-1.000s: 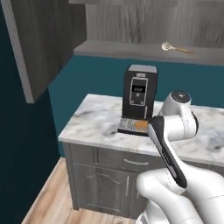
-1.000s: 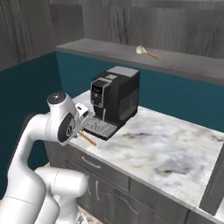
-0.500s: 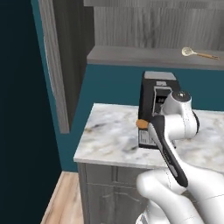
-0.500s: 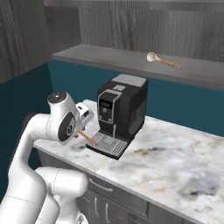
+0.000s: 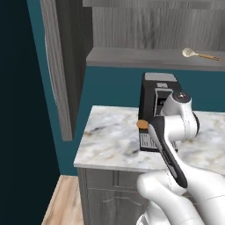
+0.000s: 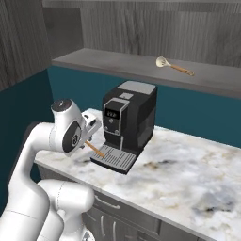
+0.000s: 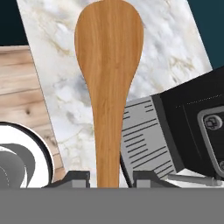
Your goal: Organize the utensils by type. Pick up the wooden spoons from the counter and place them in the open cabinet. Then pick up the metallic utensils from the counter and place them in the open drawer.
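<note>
My gripper (image 7: 108,178), nearly closed on the orange spoon (image 7: 109,83), could clip the coffee machine (image 6: 129,123) or shelf (image 6: 117,63) edge rising.

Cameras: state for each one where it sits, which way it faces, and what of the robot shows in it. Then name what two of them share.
Left base view: behind the arm to its left, facing the counter and coffee machine; white arm rises lower right.
Right base view: behind to the right, facing the same machine; arm at lower left, gripper shut on the orange-brown spoon.
Hand view: on the hand, looking along the spoon down at the counter; finger tips at bottom.
Shared: both base views show the cream-bowled spoon on the cabinet shelf.
</note>
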